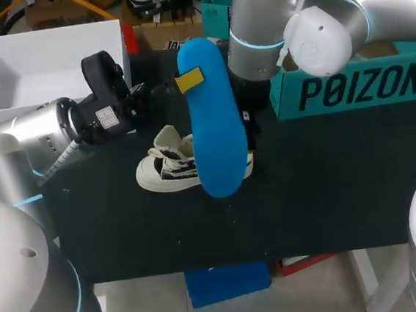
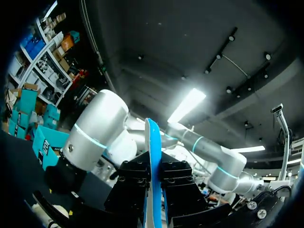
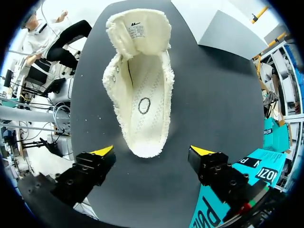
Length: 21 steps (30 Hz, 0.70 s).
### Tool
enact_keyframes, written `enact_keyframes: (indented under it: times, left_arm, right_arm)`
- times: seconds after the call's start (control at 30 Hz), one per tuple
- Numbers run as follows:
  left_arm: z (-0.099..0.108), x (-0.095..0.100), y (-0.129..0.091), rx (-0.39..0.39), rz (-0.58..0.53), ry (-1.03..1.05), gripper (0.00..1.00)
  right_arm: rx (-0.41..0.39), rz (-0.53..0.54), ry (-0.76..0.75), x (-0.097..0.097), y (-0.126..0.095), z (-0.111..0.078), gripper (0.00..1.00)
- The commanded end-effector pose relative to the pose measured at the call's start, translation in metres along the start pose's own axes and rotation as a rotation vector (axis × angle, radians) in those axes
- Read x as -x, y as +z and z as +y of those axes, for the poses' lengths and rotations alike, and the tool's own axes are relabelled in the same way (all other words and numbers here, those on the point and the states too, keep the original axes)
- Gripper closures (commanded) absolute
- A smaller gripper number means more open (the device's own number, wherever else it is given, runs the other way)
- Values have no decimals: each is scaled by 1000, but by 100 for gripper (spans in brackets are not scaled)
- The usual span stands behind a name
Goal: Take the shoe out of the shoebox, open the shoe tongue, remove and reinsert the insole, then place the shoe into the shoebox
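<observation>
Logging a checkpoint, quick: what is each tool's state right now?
Left tool: shut on the blue insole.
Right tool: open, over the shoe, holding nothing.

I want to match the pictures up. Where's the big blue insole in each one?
Head view: blue insole stands upright mid-table, in front of the shoe.
Left wrist view: the insole is edge-on, clamped in the left pincer.
Right wrist view: not there.
Shared landmark: the teal box, in all three.
</observation>
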<state>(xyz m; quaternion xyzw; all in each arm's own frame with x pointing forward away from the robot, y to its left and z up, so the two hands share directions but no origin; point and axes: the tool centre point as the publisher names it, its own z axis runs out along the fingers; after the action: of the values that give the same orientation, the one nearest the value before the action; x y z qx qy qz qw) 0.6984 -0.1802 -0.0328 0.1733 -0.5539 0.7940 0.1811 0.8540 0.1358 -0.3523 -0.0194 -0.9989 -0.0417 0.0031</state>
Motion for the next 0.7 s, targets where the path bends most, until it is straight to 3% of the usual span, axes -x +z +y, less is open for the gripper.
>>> enact_keyframes:
  times: [0.03,0.7]
  left_arm:
    - [1,0,1,-1,-1,1,100]
    - [1,0,1,-1,-1,1,100]
  right_arm:
    - [-85,1,4,1,2,8,0]
    - [-73,-5,6,-1,4,13,0]
